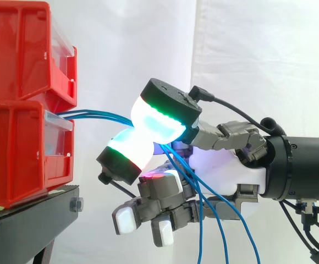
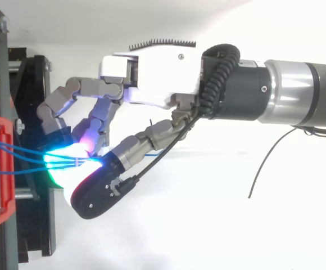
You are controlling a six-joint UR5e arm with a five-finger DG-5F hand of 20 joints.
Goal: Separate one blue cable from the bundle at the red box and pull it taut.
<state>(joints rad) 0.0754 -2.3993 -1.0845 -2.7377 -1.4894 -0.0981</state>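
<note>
Where the blue cables (image 1: 102, 116) leave the red box (image 1: 16, 148), the hand (image 1: 242, 173) pinches them.

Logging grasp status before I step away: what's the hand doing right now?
Hand: shut, pinching the blue cables between two pads, just off the red bin.

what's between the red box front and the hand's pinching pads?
Just the blue cables, running from the red box through open air into the pinched pads of the hand. The side view shows it clearest.
</note>
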